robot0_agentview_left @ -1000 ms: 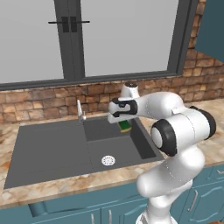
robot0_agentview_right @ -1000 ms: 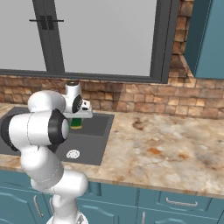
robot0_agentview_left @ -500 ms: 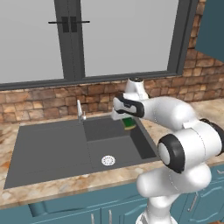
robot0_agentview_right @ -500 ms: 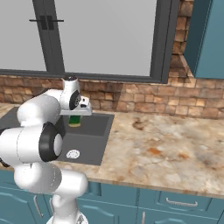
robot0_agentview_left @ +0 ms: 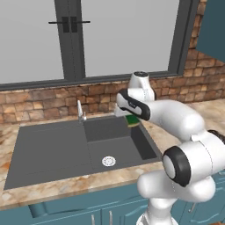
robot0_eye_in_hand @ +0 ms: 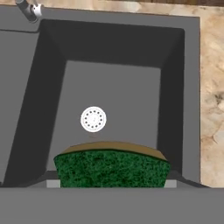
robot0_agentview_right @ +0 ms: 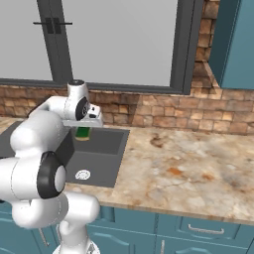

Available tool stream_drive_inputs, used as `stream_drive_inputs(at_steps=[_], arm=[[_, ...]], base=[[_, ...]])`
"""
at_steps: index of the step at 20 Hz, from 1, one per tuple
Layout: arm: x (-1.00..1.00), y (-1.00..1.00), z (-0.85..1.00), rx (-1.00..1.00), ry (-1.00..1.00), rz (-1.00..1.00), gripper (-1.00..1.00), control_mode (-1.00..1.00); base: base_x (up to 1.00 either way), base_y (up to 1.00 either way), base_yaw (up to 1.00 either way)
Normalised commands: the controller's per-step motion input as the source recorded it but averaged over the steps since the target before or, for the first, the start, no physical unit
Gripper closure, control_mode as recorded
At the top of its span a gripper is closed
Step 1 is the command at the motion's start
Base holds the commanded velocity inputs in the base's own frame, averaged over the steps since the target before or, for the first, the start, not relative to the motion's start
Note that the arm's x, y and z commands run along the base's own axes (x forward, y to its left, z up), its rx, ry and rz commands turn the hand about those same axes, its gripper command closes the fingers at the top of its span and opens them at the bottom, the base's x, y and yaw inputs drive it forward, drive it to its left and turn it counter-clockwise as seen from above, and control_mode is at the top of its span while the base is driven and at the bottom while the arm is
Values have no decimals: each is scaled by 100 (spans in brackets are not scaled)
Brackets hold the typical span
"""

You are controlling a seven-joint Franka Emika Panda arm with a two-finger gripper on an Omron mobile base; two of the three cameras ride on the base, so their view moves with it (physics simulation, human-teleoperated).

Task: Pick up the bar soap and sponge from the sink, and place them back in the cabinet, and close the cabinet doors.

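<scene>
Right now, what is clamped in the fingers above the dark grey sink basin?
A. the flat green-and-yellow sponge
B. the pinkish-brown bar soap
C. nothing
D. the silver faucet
A: the flat green-and-yellow sponge sits between the fingers, lifted above the dark grey sink basin and its white round drain.

Two rear base views flanking the sink; hand view straight down, close.

The sponge has a rough, scrubby dark green face. The sink looks smooth matt grey; its faucet shiny metal. The countertop is polished mottled stone.
</scene>
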Motion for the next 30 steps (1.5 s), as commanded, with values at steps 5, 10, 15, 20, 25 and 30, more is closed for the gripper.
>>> stream_drive_inputs(at_steps=[5, 10, 15, 20, 25, 30], arm=[[-27, -1, 35, 0, -1, -1, 100, -100], [-21, -1, 29, 0, -2, -1, 100, -100], [-1, 0, 30, 0, 0, 0, 100, -100], [-13, -6, 34, 0, 0, 0, 100, -100], [-27, -16, 25, 0, 0, 0, 100, -100], [-37, -21, 15, 0, 0, 0, 100, -100]], base=[[0, 0, 0], [0, 0, 0], [0, 0, 0], [0, 0, 0], [0, 0, 0], [0, 0, 0]])
